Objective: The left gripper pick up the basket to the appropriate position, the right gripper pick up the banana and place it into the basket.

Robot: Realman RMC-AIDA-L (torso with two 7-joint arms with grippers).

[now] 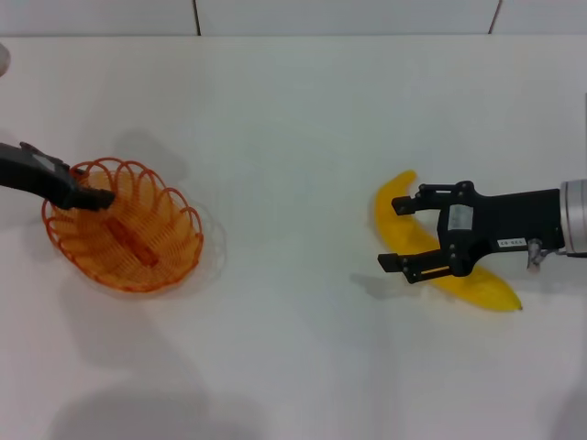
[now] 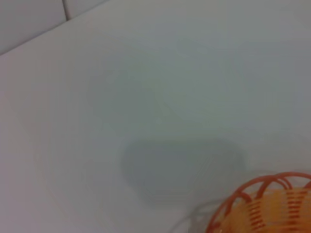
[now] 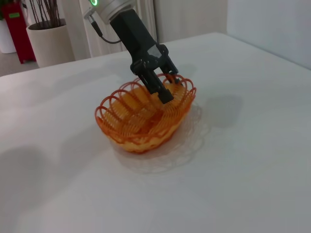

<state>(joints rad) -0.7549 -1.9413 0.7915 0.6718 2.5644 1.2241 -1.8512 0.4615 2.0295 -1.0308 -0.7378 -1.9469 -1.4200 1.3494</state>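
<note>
Lower right of the head view: right gripper (image 1: 393, 234), fingers spread wide, hovering above the banana (image 1: 477, 286) lying flat on the white table (image 1: 293, 137), not closed on it. Left of the head view, well apart: orange basket (image 1: 124, 227) resting on the table, left gripper (image 1: 96, 196) open at its scalloped rim. Same pose visible from the right wrist view, basket (image 3: 143, 121), left gripper (image 3: 163, 92).

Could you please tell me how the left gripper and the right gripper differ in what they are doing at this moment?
The left gripper is open at the rim of the orange wire basket at the table's left; the right gripper is open, its fingers above the banana on the right. The left gripper's wrist shows a green light; the right gripper's wrist is white-grey. Both are black two-fingered claws.
</note>
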